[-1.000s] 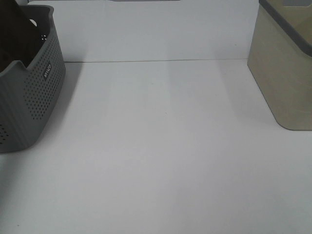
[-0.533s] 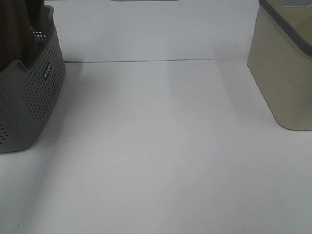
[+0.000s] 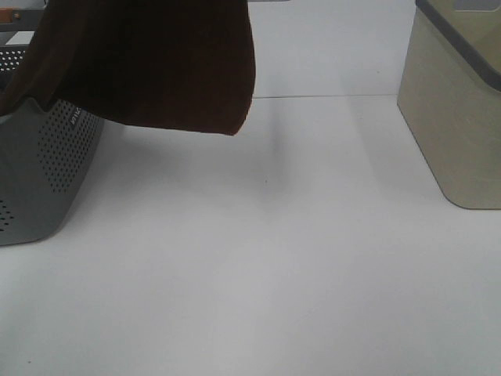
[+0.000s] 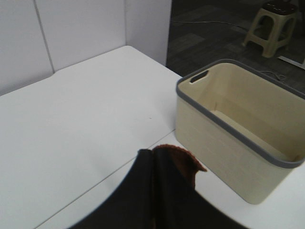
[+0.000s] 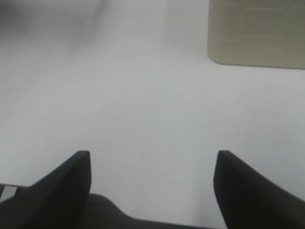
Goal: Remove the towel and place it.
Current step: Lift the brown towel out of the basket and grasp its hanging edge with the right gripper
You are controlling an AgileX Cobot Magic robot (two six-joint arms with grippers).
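The big dark reddish-brown fluffy towel (image 3: 149,63) hangs in the air over the grey plastic basket with little holes (image 3: 47,172). The left gripper (image 4: 153,160) pinches its edge tight. The right gripper (image 5: 152,156) is spread wide and holds nothing. I think it is best to lift high, clear the basket rim, then go slowly.

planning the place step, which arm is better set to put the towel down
Left: the left claw is shut on the towel over the grey basket; the right claw is open above the table.
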